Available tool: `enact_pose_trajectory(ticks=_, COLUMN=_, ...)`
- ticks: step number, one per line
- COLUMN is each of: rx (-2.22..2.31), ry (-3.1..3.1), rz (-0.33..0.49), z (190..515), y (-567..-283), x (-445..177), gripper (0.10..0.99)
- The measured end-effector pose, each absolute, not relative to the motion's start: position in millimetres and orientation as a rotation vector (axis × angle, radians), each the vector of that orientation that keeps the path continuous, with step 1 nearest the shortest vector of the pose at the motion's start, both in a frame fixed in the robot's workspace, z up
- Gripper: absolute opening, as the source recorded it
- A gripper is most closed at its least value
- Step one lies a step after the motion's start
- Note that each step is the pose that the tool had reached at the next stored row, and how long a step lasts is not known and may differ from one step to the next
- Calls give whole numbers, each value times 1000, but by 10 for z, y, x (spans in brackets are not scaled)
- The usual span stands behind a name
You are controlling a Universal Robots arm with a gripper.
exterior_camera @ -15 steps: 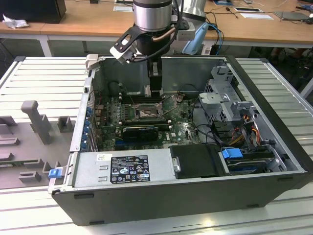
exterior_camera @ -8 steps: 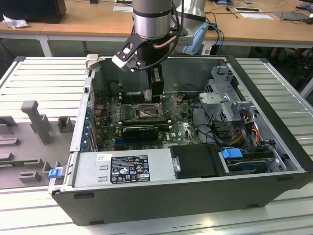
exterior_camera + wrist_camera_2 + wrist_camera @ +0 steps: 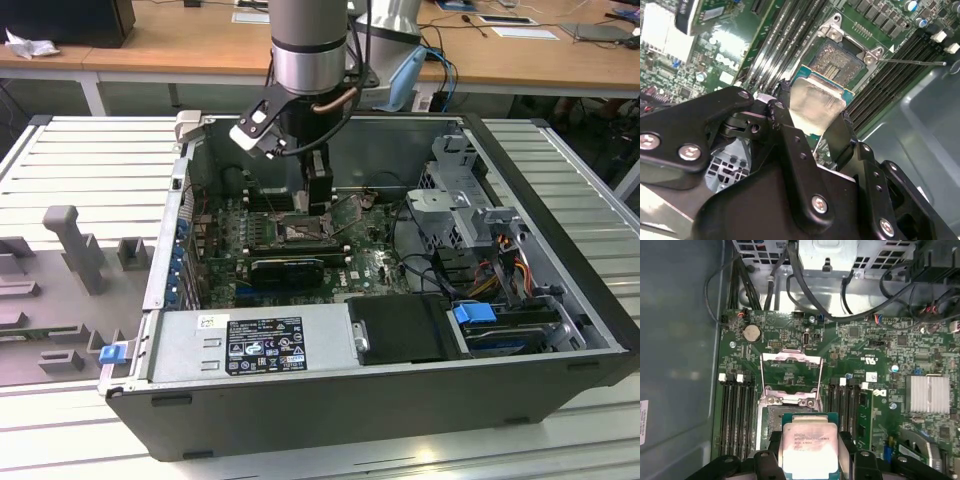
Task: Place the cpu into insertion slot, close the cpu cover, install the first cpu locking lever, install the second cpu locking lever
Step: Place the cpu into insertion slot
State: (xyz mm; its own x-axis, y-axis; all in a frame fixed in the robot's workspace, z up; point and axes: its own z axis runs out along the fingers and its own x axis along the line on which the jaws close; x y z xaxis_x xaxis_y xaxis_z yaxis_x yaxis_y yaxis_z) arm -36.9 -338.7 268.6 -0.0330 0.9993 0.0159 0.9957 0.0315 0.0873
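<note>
The arm reaches straight down from the exterior view's upper middle into the case, with the gripper low over the board. Both wrist views show its fingers clamped on the cpu, hovering by the bare slot. The first wrist view adds the cover, flipped open. From outside, the cpu's hidden.

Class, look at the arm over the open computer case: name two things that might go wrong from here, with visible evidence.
The cpu, clamped at its edges in the pincer, hangs above the insertion slot, not seated; misaligned lowering might damage the contacts. The open cpu cover stands close by; the pincer might knock it.
</note>
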Motion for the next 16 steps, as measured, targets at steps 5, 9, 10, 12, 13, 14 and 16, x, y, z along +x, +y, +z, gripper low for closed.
enact_pose_trajectory(ticks=5, rx=2182, ry=2185, rz=111, z=2589, y=-3372, x=-377, gripper=529)
enact_pose_trajectory(ticks=9, rx=2182, ry=2185, rz=111, z=2540, y=-3372, x=-378, gripper=529)
enact_pose_trajectory(ticks=10, rx=2182, ry=2185, rz=111, z=2531, y=-3372, x=-378, gripper=529)
enact_pose_trajectory(ticks=12, rx=2182, ry=2185, rz=111, z=2505, y=-3372, x=-379, gripper=529)
enact_pose_trajectory(ticks=13, rx=2182, ry=2185, rz=111, z=2487, y=-3372, x=-380, gripper=529)
enact_pose_trajectory(ticks=14, rx=2182, ry=2185, rz=111, z=2460, y=-3369, x=-381, gripper=529)
enact_pose_trajectory(ticks=16, rx=2183, ry=2186, rz=109, z=2412, y=-3353, x=-380, gripper=529)
